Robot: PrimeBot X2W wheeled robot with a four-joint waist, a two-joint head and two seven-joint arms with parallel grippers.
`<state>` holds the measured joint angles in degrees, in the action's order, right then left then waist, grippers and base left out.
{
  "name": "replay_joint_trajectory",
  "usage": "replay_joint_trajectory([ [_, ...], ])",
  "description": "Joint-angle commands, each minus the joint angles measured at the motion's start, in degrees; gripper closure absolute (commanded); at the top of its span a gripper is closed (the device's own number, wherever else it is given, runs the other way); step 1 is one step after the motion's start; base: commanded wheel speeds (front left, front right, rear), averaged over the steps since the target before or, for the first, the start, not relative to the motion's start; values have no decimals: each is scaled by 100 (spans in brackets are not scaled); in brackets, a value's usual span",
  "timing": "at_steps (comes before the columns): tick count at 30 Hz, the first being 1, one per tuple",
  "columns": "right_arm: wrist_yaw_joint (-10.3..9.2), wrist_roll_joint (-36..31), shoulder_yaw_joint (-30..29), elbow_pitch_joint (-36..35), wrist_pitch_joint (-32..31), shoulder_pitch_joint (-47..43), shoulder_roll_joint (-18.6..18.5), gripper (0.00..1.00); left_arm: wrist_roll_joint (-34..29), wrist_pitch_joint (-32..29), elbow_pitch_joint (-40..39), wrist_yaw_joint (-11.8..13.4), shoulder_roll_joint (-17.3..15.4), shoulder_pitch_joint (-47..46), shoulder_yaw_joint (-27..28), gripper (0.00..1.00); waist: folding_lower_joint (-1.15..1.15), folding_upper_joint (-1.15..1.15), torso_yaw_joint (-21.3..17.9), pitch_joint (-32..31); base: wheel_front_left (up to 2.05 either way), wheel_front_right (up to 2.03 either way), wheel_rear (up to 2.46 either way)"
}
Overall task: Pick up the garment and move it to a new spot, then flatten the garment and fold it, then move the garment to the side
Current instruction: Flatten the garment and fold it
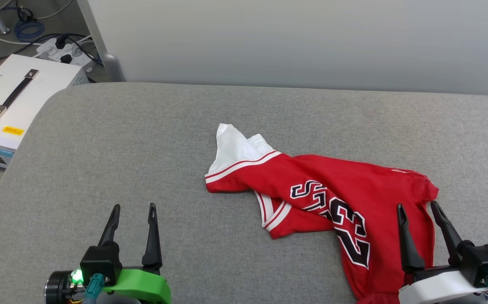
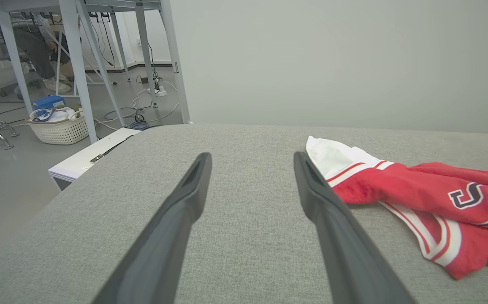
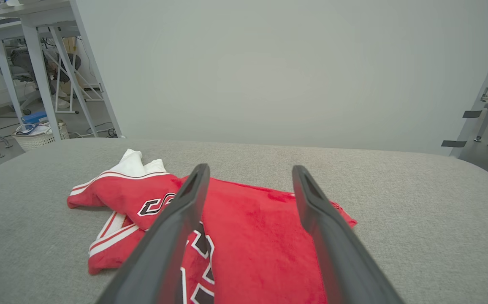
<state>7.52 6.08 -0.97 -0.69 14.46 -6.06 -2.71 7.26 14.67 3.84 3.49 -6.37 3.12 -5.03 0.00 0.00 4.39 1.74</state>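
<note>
Head view: the garment [image 1: 332, 190] was seen lying crumpled on the grey padded table [image 1: 142, 126], right of the middle. One white sleeve [image 1: 235, 145] was pointed toward the far edge, and the red body was trailed down to the near edge at the right. A striped red-and-white trim was folded under near the middle, and black, white-edged lettering [image 1: 332, 211] was run at a slant across the red cloth.

The left gripper [image 1: 134, 207] was held over bare table at the lower left, well apart from the garment. Its two dark fingers were spread, and nothing was caught between them. The right gripper [image 1: 417, 205] was placed over the right part of the garment, its fingers likewise spread wide with red cloth seen between and beneath them. The cloth was not touched.

A white box [image 1: 20, 97] with a black handle was set on the floor beside the table's left corner. In the left wrist view a pale basket [image 2: 60, 126] was seen further off, under a desk.
</note>
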Motion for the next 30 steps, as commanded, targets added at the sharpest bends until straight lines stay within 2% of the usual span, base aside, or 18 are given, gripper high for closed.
replay_joint_trajectory([
  [1,-3,26,13,15,54,-75,-17,0,-85,32,22,-49,57,93,31,0,0,0,-1,-1,0,0,0],
  [9,-3,-77,4,-90,54,92,-17,0,-232,32,42,-195,174,45,125,0,0,0,54,89,0,0,0],
  [15,-3,-181,74,-327,54,881,-255,0,-299,32,2,-289,234,-172,149,0,0,0,155,357,0,0,0],
  [19,-3,-11,219,-462,54,1759,-677,0,-329,32,-34,-345,268,-358,122,0,0,0,286,616,0,0,0],
  [23,-3,254,680,-301,54,2774,-1266,0,-315,33,-61,-362,299,-543,124,0,0,0,412,893,0,0,0],
  [27,-3,655,1549,227,42,3862,-1930,0,-289,33,-90,-373,323,-727,92,0,0,0,555,1134,0,0,0],
  [30,-3,1161,2462,677,-394,4727,-2385,0,-264,33,-114,-366,335,-842,59,0,0,0,671,1304,0,0,0],
])
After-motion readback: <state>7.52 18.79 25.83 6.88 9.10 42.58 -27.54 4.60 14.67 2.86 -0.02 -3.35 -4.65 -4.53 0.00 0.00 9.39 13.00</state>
